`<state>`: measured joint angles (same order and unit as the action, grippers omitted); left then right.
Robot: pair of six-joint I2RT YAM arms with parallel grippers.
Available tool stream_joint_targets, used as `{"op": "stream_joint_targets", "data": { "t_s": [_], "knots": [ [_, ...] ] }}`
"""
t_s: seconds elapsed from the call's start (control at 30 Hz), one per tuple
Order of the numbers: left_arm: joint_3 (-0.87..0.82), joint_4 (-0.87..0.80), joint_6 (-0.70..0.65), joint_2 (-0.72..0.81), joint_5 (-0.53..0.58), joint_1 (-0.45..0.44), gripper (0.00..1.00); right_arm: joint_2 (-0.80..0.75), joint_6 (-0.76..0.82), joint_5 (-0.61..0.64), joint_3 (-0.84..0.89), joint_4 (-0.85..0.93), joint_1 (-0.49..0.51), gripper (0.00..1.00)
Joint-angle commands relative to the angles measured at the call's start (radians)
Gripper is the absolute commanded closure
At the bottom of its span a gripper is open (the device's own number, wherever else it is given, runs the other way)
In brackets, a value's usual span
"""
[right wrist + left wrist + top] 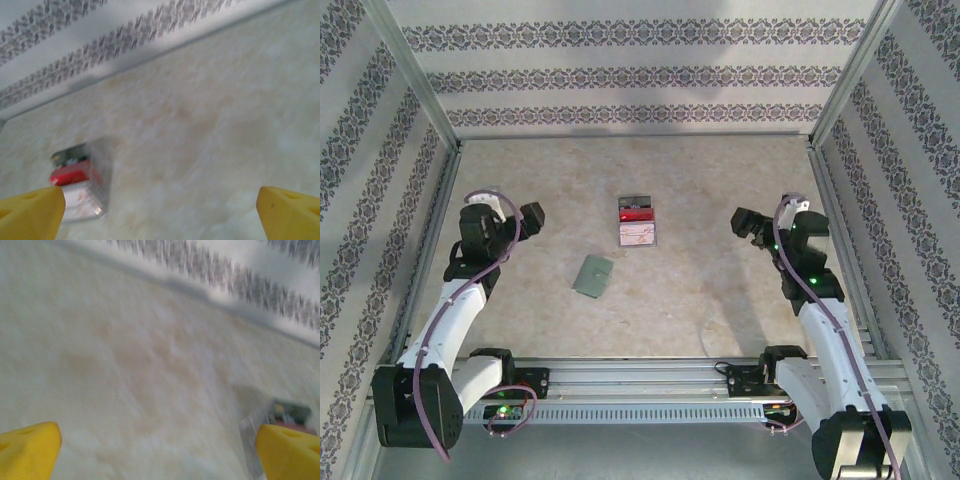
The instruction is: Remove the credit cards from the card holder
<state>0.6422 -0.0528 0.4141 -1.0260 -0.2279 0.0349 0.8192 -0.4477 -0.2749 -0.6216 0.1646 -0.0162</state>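
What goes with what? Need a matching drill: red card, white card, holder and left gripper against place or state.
Things:
1. red card
2. white card
3. holder
4. left gripper

Places or states:
A. open, at the left side of the table
B. tilted, left of the card row, nearer the arms
C. near end of the card row
D. middle of the card row

Pairs: 1-D, 2-C, 3-B, 4-A
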Motion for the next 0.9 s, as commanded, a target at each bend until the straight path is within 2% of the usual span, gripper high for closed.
{"op": "stream_joint_targets", "data": {
  "t_s": [0.0, 0.1, 0.17, 0.3, 0.43, 0.57, 0.7, 0.87],
  "knots": [
    [0.047, -0.329, 0.087, -0.010, -0.232, 0.011, 0.05, -0.011, -0.137, -0.188, 0.001, 0.175, -0.005, 0.02],
    [0.074, -0.456, 0.029, -0.026, -0.295, 0.010, 0.11, 0.022, -0.181, -0.287, 0.017, 0.171, -0.004, 0.02],
    [0.065, -0.479, 0.015, -0.039, -0.329, 0.010, 0.15, 0.054, -0.193, -0.326, 0.019, 0.163, 0.003, 0.02],
    [0.006, -0.373, 0.057, -0.086, -0.427, -0.003, 0.22, 0.094, -0.181, -0.312, 0.026, 0.126, 0.048, 0.02],
    [-0.028, -0.239, 0.124, -0.163, -0.461, -0.037, 0.27, 0.118, -0.150, -0.267, 0.017, 0.121, 0.100, 0.02],
    [-0.037, -0.146, 0.159, -0.257, -0.468, -0.107, 0.29, 0.136, -0.141, -0.243, 0.017, 0.106, 0.126, 0.02],
    [0.007, -0.143, 0.141, -0.362, -0.448, -0.169, 0.42, 0.136, -0.152, -0.233, 0.032, 0.072, 0.137, 0.02],
    [0.080, -0.256, 0.063, -0.436, -0.294, -0.236, 0.43, 0.130, -0.142, -0.228, 0.036, 0.070, 0.140, 0.02]
  ]
}}
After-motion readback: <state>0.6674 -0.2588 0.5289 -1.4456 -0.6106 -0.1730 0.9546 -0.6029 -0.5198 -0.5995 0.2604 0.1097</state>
